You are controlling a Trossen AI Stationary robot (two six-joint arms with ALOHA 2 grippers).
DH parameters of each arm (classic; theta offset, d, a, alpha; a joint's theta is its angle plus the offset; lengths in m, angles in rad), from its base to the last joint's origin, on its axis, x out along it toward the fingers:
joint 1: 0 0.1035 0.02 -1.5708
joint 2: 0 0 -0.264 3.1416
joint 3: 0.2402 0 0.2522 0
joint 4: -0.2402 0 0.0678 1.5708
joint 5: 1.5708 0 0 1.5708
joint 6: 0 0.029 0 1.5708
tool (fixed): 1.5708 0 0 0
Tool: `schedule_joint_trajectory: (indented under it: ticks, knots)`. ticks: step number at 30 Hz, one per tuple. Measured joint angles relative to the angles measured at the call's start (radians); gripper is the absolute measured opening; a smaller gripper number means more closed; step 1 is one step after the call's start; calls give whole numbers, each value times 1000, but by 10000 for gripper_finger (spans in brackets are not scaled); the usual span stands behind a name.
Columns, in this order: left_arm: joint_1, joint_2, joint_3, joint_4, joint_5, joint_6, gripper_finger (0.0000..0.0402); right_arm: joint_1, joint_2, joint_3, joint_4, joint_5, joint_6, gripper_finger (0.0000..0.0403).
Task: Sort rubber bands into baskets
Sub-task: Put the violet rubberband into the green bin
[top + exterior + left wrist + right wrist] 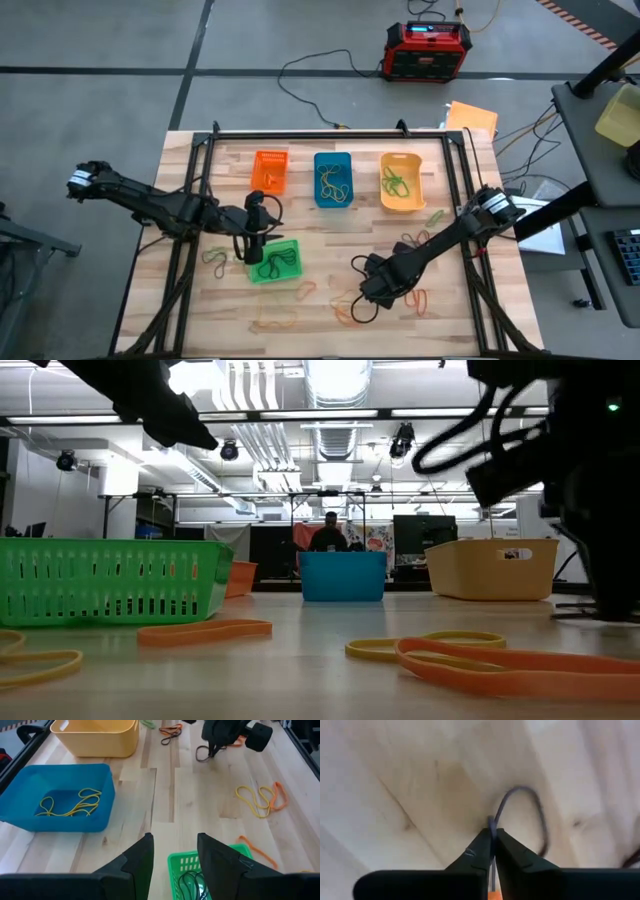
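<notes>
Pale wooden planks of the table [330, 225] carry four baskets: orange [270, 170], blue [333, 179] and yellow-orange [402, 182] in a row toward twelve o'clock, the green basket [274, 260] nearer seven. The right gripper [493, 837], at five o'clock, is clenched on a dark rubber band [530, 810] lying against the wood. The left gripper [174, 851] hangs over the green basket, fingers parted, grasping nothing. Loose bands [415, 298] lie around the right arm. A red-and-black box [427, 50] sits off the table; its lettering is unreadable.
</notes>
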Motion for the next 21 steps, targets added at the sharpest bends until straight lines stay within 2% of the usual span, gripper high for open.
schedule_joint_trajectory:
  ticks: [5,8,11,14,18,21]
  knots:
    - [0,0,-2,1,4,0,136,-1,-71,11,21,80,-35,9]
    - [0,0,-2,3,4,0,136,-4,-116,14,108,161,-112,9]
    - [0,0,-3,10,4,0,136,-18,-154,14,255,238,-238,9]
    - [-2,-6,4,-14,12,0,136,-45,-166,14,433,271,-401,9]
    - [-9,-15,62,-91,12,-1,136,-96,-160,14,693,275,-649,9]
    - [-19,-17,128,-159,12,-2,136,-141,-137,14,870,239,-818,9]
